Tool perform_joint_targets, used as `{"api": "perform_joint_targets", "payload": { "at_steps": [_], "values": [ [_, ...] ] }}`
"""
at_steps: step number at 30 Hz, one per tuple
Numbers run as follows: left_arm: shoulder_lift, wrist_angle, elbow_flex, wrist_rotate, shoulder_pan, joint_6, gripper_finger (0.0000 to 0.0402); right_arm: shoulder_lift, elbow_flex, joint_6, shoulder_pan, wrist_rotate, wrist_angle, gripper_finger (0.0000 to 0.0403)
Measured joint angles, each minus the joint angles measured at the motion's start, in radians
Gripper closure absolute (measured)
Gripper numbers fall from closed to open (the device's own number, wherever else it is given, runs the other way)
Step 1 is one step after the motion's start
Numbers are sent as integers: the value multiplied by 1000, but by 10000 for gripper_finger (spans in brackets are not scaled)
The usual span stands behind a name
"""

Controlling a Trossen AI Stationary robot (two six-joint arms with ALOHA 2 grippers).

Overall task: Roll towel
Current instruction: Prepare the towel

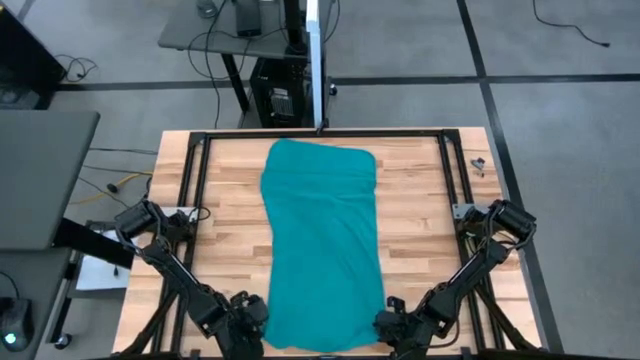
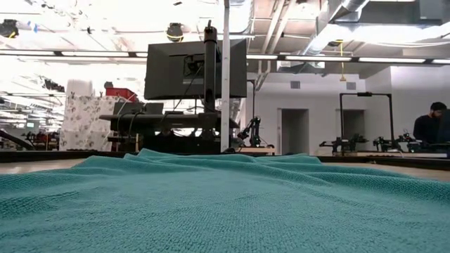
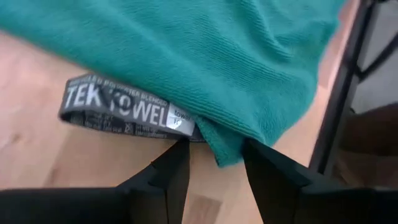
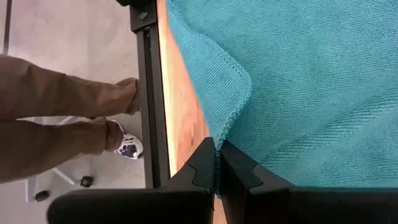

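Observation:
The teal towel lies spread flat along the table from the far edge to the near edge and fills the foreground of the low view. My left gripper is at the towel's near left corner, open. Its fingers stand on either side of the corner tip, which rests on the wood beside a grey sewn label. I cannot tell whether they touch the cloth. My right gripper is at the near right corner, shut on the towel's hem. The high view shows both grippers low at the near edge, left and right. My right gripper pinches the towel's hemmed edge between its two fingers, just beside the rounded near right corner. The fingers slant downward onto it from the right side. The cloth around the hold lies slack on the table.
Black frame rails run along the table's sides and far edge. The near rail is close beside my right gripper. A person's legs stand on the floor just past that near edge. A post and a monitor stand at the far edge.

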Motion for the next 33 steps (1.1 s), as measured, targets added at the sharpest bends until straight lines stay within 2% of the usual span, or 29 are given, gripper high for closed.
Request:
{"api": "perform_joint_targets", "payload": {
  "at_steps": [3,5,10,13,16,19,23,28,33],
  "values": [
    [0,2,0,79,12,0,341,0,0,-3,-2,0,-2,403],
    [-3,43,0,190,22,-10,384,0,0,-3,-2,0,-2,403],
    [-75,240,3,438,49,-137,399,0,0,1,-2,0,1,403],
    [-91,245,3,566,113,-196,400,0,0,1,-2,0,1,403],
    [-87,153,1,569,191,-150,401,0,0,3,-6,0,1,403],
    [-79,70,-19,552,287,-31,401,0,0,13,-9,1,2,403],
    [-78,69,-65,544,397,137,401,0,0,21,-9,2,0,403],
    [-78,32,-70,546,446,333,387,0,0,28,-9,2,0,403],
    [-83,16,-40,557,455,421,336,0,0,28,-9,2,-1,403]
  ]
}}
